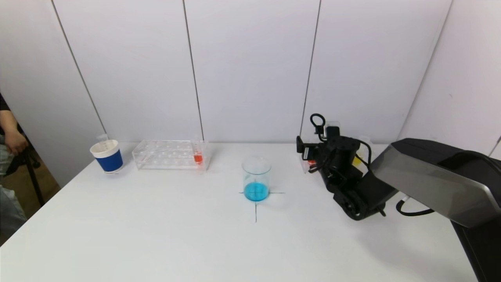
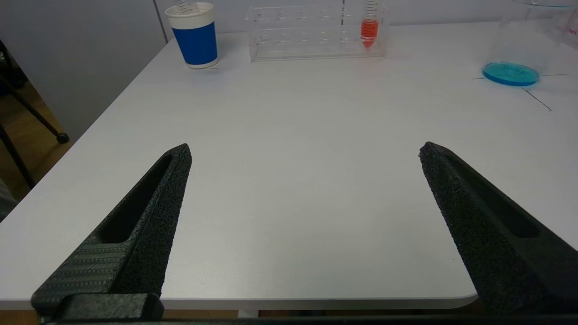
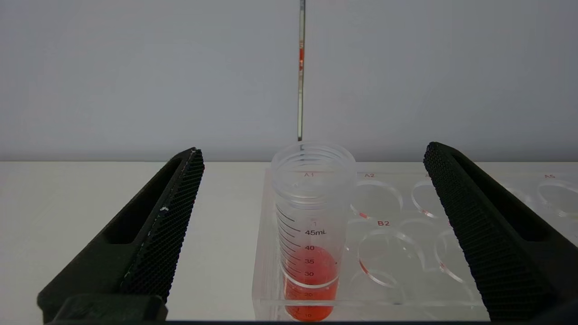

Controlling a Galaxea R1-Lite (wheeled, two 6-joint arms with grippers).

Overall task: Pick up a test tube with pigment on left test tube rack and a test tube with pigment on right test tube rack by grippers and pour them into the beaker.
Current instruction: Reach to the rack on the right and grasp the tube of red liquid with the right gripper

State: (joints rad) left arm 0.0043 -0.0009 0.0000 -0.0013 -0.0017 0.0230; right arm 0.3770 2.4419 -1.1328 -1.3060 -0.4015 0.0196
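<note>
A clear beaker with blue liquid stands on a cross mark at the table's middle; it also shows in the left wrist view. The left clear rack holds a tube with orange pigment at its right end, also in the left wrist view. The right rack holds a tube with orange pigment in its corner hole. My right gripper is open, level with this tube's upper part, fingers wide on either side and not touching. My left gripper is open and empty over the table's near edge.
A blue and white paper cup with an empty tube in it stands left of the left rack. A person's arm is at the far left edge. The wall is close behind both racks.
</note>
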